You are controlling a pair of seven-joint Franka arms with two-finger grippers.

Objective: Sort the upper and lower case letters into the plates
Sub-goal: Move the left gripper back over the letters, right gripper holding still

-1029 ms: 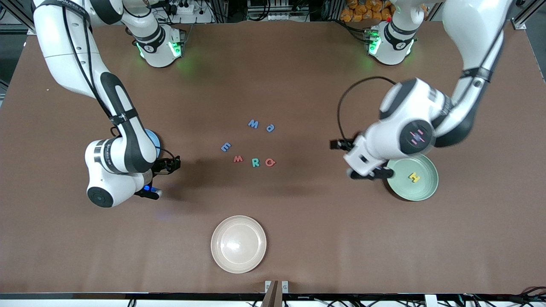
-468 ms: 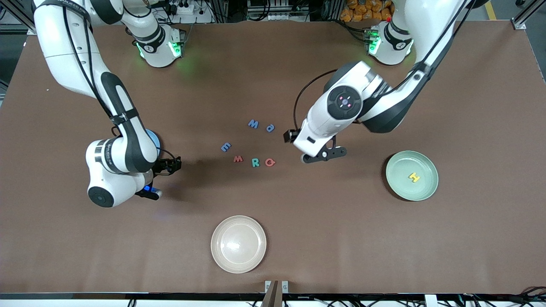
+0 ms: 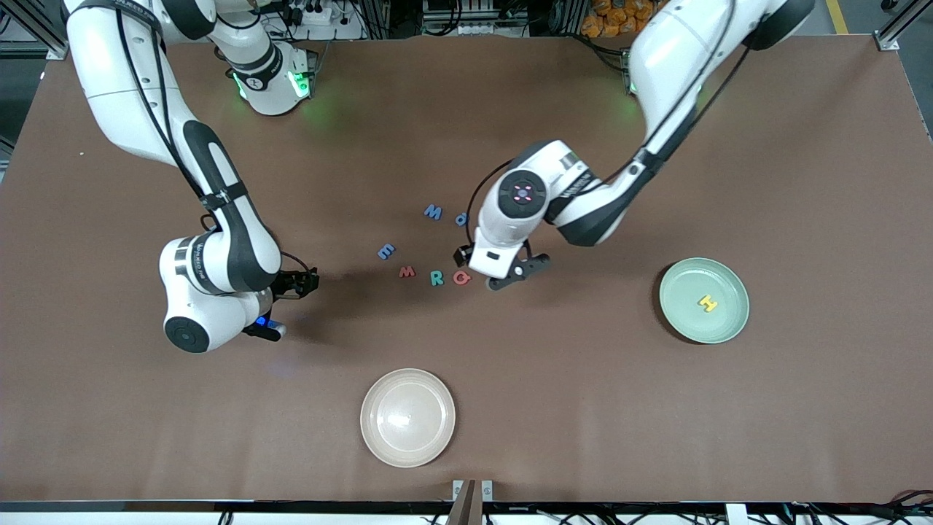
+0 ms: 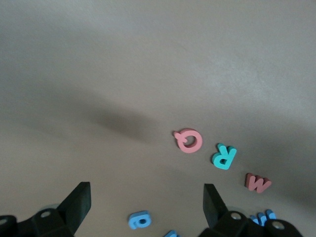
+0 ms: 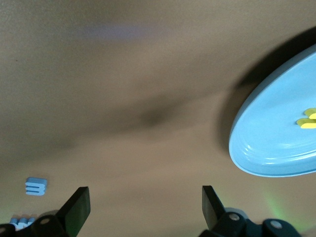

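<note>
Picture a clock lying flat on the brown table (image 3: pixel 656 437), twelve toward the robots' bases. At its centre lie six flat toy letters: a blue M (image 3: pixel 433 212) and a small blue letter (image 3: pixel 461 219) at twelve, a blue E (image 3: pixel 386 251) at nine, and a row of red W (image 3: pixel 407 272), teal R (image 3: pixel 436 278) and red Q (image 3: pixel 461 277) at six.

The left gripper (image 4: pixel 145 192) hangs over bare table just beside the Q, at three. Well apart at three sits a round pale mint plate (image 3: pixel 667 292) with a yellow H (image 3: pixel 707 302) in it. A round cream-beige plate (image 3: pixel 372 430) lies at six.

The right gripper (image 5: pixel 143 197) hovers at nine, near a round sky-blue plate (image 5: pixel 266 148) holding a yellow letter (image 5: pixel 308 118).
</note>
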